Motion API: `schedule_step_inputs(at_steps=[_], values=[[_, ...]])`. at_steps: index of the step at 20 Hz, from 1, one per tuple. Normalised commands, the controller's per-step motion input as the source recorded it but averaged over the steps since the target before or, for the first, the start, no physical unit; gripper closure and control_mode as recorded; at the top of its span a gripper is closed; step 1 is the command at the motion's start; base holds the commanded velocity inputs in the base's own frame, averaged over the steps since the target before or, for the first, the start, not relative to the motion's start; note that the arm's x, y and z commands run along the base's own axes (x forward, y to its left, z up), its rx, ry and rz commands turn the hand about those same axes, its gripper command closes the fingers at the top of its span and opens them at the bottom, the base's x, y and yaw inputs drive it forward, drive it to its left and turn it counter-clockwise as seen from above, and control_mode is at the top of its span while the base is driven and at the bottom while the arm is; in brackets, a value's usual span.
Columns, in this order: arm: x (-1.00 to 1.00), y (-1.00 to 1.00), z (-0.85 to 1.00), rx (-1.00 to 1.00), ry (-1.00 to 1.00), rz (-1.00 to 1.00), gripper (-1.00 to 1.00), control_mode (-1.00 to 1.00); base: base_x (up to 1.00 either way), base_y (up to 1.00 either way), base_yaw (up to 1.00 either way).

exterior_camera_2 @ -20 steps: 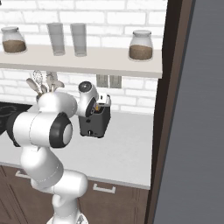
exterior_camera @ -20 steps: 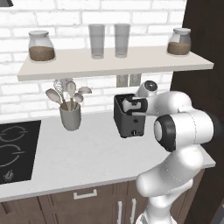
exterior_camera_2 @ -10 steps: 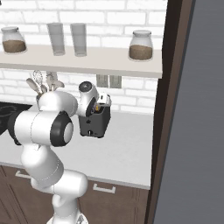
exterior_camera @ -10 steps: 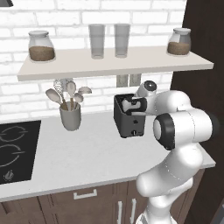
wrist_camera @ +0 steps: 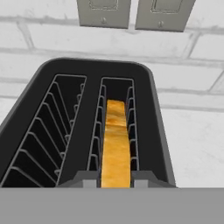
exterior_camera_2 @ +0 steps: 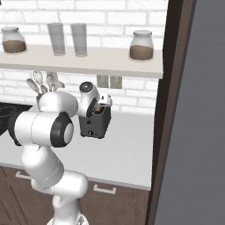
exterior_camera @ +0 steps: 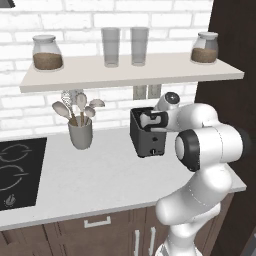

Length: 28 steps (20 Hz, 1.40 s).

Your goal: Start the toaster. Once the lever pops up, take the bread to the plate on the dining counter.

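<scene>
End effector over boxy dark grey toaster – fingertips pinch golden-tan bread slice in its right slot – on white bench.

1. A white robot arm with dark joints rises from the base, bends at a large rounded elbow, and reaches forward and away from the cameras.
2. The wrist is turned so the hand points downward.
3. The gripper sits low, its two fingertips close together, one on each side of the bread.
4. The fingertips press against the slice's two flat faces.
</scene>
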Motion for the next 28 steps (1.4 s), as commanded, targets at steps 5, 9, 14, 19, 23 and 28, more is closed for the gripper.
schedule_step_inputs(at_steps=[5,9,14,19,23,28], values=[[0.0,-0.11,0.0,0.04,-0.02,0.0,1.0,-1.0,0.0,0.0,0.0],[0.0,-0.16,0.0,0.07,-0.04,0.0,1.0,-1.0,0.0,0.0,0.0],[0.0,-0.09,0.21,0.09,-0.06,0.0,1.0,-1.0,0.0,0.0,0.0],[0.0,-0.13,0.5,0.07,-0.11,0.0,1.0,-1.0,0.0,0.0,0.0],[0.0,-0.12,0.48,0.0,-0.09,0.0,1.0,-1.0,0.0,0.0,0.0],[-0.02,-0.08,0.53,-0.01,-0.05,0.0,1.0,-1.0,0.0,0.0,0.0]])
